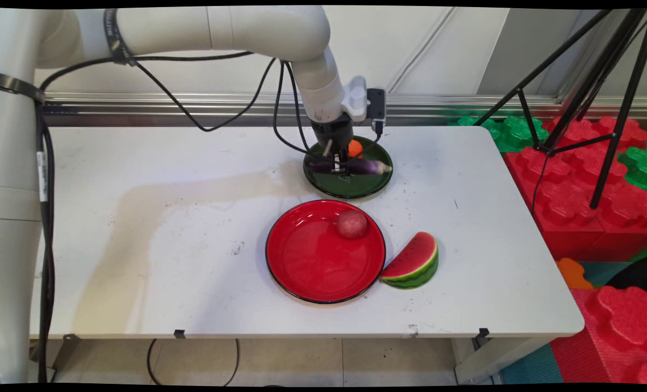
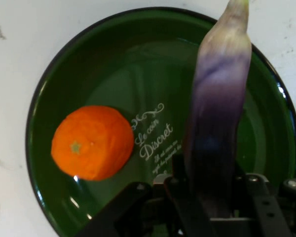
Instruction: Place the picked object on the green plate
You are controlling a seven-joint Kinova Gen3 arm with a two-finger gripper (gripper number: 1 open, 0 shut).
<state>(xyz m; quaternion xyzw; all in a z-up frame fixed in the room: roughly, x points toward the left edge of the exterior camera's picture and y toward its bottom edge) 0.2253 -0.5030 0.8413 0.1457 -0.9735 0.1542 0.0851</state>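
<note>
One eggplant (image 2: 218, 98) is clamped between the closed fingers of the gripper (image 2: 212, 197) over the green plate (image 2: 79, 59), and should be kept level, clear of the orange (image 2: 92, 142).

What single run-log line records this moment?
gripper: shut on eggplant | over green plate | orange on it | red plate holds red ball | watermelon slice beside
</note>
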